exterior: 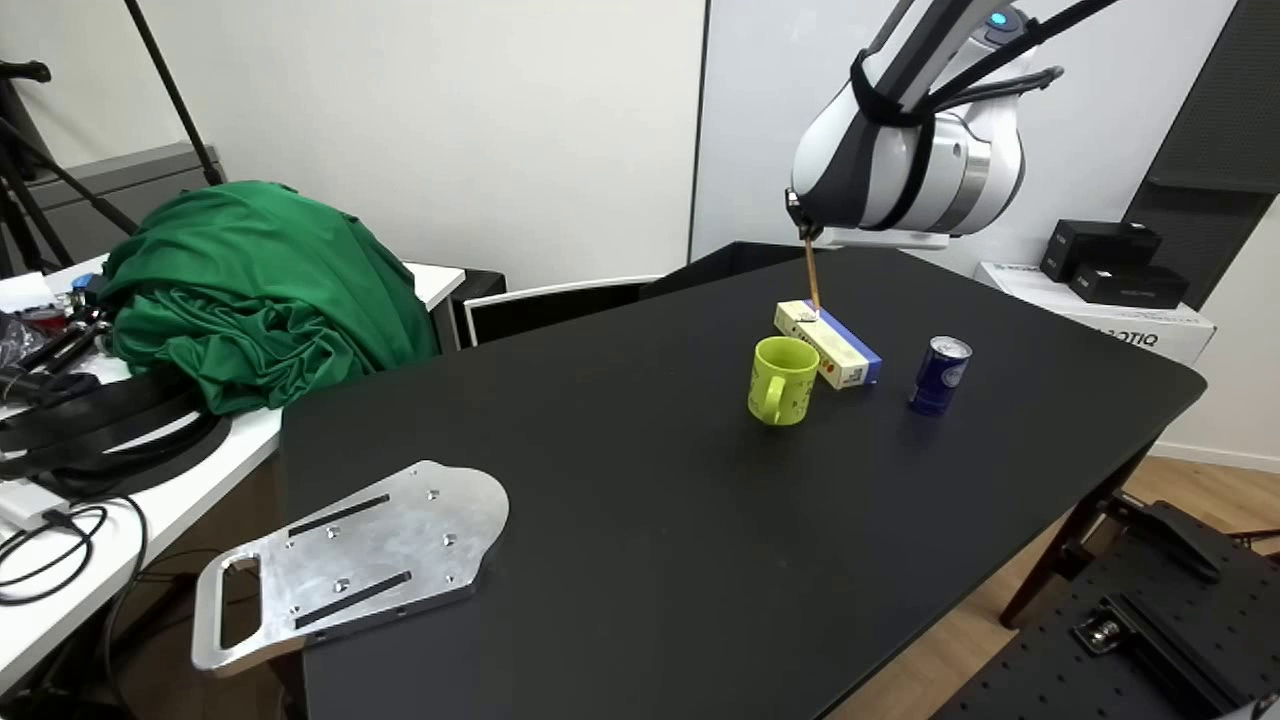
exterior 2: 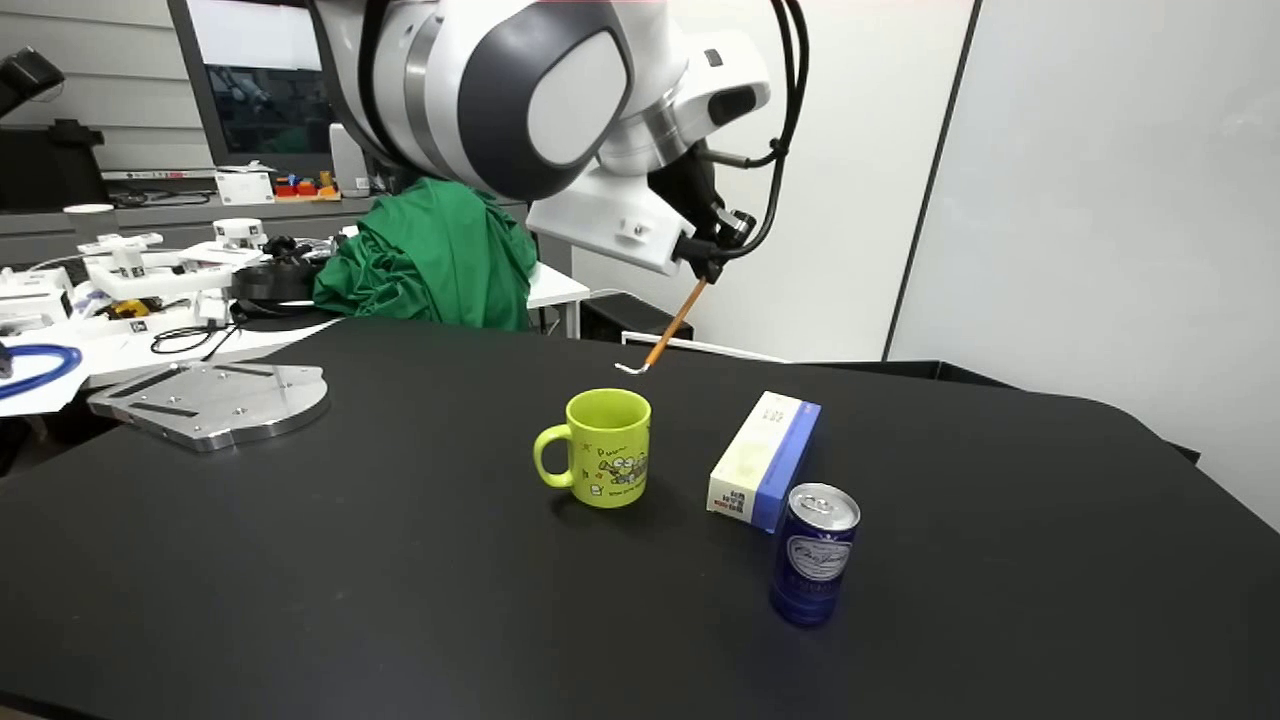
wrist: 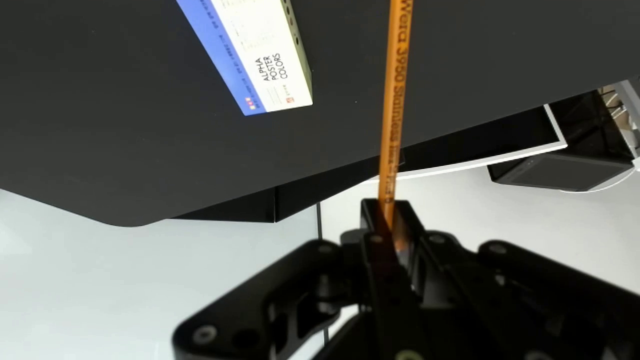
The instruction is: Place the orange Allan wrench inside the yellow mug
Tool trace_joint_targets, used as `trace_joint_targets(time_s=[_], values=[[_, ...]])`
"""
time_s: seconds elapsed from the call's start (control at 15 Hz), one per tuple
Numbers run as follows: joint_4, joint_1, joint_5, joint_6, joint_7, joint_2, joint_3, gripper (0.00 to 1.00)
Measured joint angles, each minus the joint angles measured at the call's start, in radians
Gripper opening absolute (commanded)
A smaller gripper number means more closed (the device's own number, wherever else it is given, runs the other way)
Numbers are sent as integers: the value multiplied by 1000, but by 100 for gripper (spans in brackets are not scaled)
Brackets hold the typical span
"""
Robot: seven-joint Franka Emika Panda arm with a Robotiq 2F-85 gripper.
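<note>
The black two-fingered end effector [wrist: 387, 215] is pinched on a slim, straight-shafted orange Allan wrench [wrist: 393, 100], holding it near its upper end. In the wrist view the dark fingertips press the shaft from both sides; the rest of it extends outward from them and leaves the frame at the top. Lettering that reads "Wera 3950 Stainless" runs along the orange.

In both exterior views the wrench hangs below the end effector, in the air over the dark matte counter [exterior 2: 400, 600]. It tilts, and its lower end is bare silver, bent to one side. In an exterior view this bent end appears just above the rim of a bright yellow-green cylindrical mug [exterior 2: 608, 455], yet it is outside the mug and apart from it. The mug stands upright, with a side handle and a small cartoon print.

A long, rectangular cream-and-blue box [exterior 2: 762, 455] lies flat near the mug, separated by a gap. A dark blue metal can [exterior 2: 815, 560] with a silver top stands upright near the box. Well apart from these, a flat silver metal plate [exterior: 400, 540] with two slots lies partly past the counter's edge, near a heaped green cloth [exterior: 260, 280].
</note>
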Motion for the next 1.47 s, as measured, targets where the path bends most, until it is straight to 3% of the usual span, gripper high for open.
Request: trace_joint_targets(time_s=[0.47,1.47], values=[[22,93,21,0,1,47,-52,2],[55,201,28,0,4,136,-118,2]])
